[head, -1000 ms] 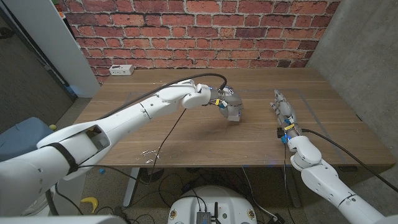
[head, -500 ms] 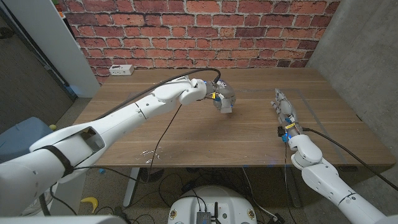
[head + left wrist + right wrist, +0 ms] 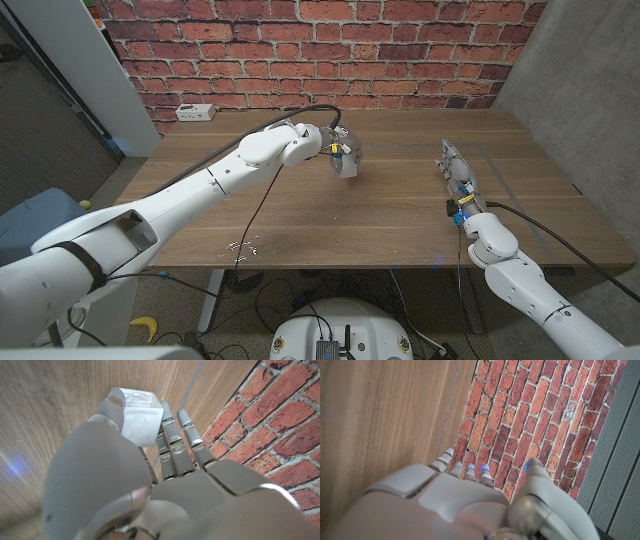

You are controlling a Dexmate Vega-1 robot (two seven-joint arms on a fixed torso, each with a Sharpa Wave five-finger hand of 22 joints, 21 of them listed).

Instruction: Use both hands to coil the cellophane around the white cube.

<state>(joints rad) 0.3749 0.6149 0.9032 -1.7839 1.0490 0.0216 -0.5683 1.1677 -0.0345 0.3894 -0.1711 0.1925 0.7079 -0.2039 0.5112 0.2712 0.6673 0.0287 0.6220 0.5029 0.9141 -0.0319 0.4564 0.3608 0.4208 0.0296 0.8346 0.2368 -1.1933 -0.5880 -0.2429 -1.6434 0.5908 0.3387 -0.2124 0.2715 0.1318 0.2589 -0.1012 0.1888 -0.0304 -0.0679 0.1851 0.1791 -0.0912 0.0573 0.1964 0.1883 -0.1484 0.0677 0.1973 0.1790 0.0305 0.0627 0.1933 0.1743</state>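
My left hand point(image 3: 335, 150) holds the white cube point(image 3: 347, 167) above the middle of the table, a little towards the far side. In the left wrist view the cube point(image 3: 142, 420) has small dots on its faces and sits pinched between the thumb and fingers of that hand point(image 3: 125, 475); its far face looks glossy and wrinkled. A thin straight strip of grey tape point(image 3: 192, 382) lies on the wood beyond it. My right hand point(image 3: 455, 172) is at the right of the table, fingers straight and pointing away from me, holding nothing; its fingertips point toward the brick wall.
A white power strip point(image 3: 195, 112) lies at the table's back left corner. The left arm's black cable point(image 3: 265, 215) hangs over the table's middle. A brick wall runs behind the table and a grey panel point(image 3: 590, 90) stands on the right.
My left hand has carried the cube leftward and farther from me. The right hand has stayed where it was.
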